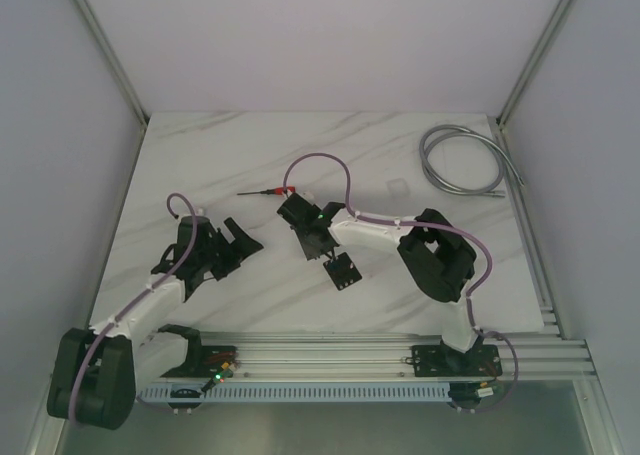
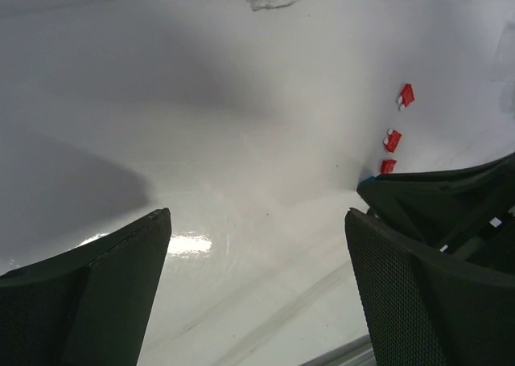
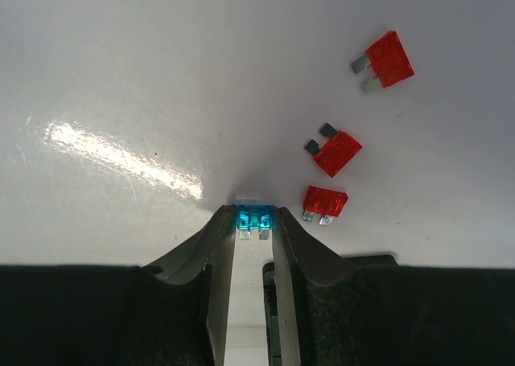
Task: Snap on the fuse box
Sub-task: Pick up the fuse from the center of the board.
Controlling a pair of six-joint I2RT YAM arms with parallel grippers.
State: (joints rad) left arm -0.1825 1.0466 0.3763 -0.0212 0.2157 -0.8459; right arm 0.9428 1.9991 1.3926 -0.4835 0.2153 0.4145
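The fuse box [image 1: 343, 271], a small flat black square, lies on the white marbled table just in front of the right arm's wrist. My right gripper [image 3: 256, 213] is down at the table, and its two fingertips press on both sides of a small blue fuse [image 3: 254, 220] whose metal prongs point back toward the camera. Three red fuses lie loose just right of it: one [image 3: 324, 201] close by, another [image 3: 335, 152] above it, a third [image 3: 385, 59] farthest off. My left gripper [image 2: 256, 217] hovers wide open over bare table to the left, nothing between its fingers.
A coiled grey cable [image 1: 465, 160] lies at the back right. A small clear square lid [image 1: 398, 187] rests behind the right arm. The red fuses [image 2: 392, 140] also show in the left wrist view, beside the right gripper's black body [image 2: 451, 197]. An aluminium rail [image 1: 400, 350] runs along the near edge.
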